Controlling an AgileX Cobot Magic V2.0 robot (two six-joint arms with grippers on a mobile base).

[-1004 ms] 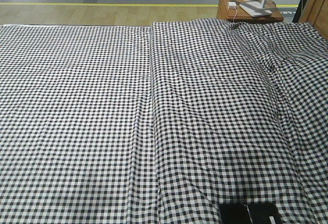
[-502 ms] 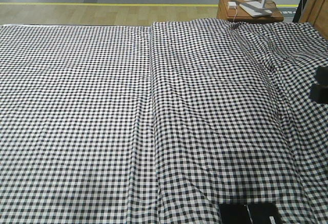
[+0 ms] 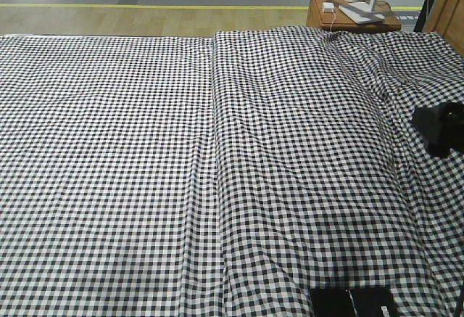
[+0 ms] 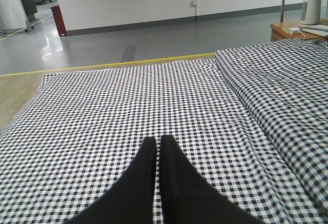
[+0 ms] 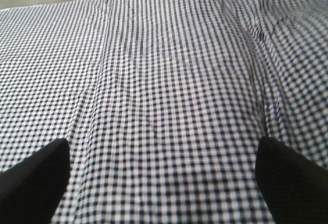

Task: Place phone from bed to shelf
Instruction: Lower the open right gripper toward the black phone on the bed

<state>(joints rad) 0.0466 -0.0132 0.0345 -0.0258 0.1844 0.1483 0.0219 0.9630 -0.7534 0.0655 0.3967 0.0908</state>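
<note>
**A:** So, front view first. Where does the job stand?

**B:** At the reach, I'd say. The bed (image 3: 109,150) fills the view. A flat black rectangle low on it, cut by the bottom of the picture, looks to be the phone (image 3: 351,302), and nothing touches it. The right arm (image 3: 438,130) shows only as a dark blur over the sheet at the right border, well apart from the phone.

**A:** And the shelf?

**B:** Not clearly shown. A wooden panel (image 3: 451,5) in the far right corner, past the side table (image 3: 348,18), may belong to it, but I can't tell.

**A:** Left wrist view?

**B:** The left gripper (image 4: 156,141) has its fingers pressed together with nothing between them, held well above bare sheet. No phone there. A raised fold (image 4: 246,106) runs along the right, and grey floor (image 4: 154,34) lies beyond the far edge.

**A:** Right wrist view?

**B:** The right gripper (image 5: 160,142) is spread wide, a finger at each lower corner and only checks between. No phone in sight either.

**A:** Next move, then?

**B:** As I judge it, the right claw must draw toward the robot's side of the bed, come down over the phone and close across its narrow sides. The phone lies flat on soft cloth, so the tips need to press in beside the rim. Room is ample on the broad sheet. The phone probably sits close to the near edge, though, so a nudge could slide it off.
</note>
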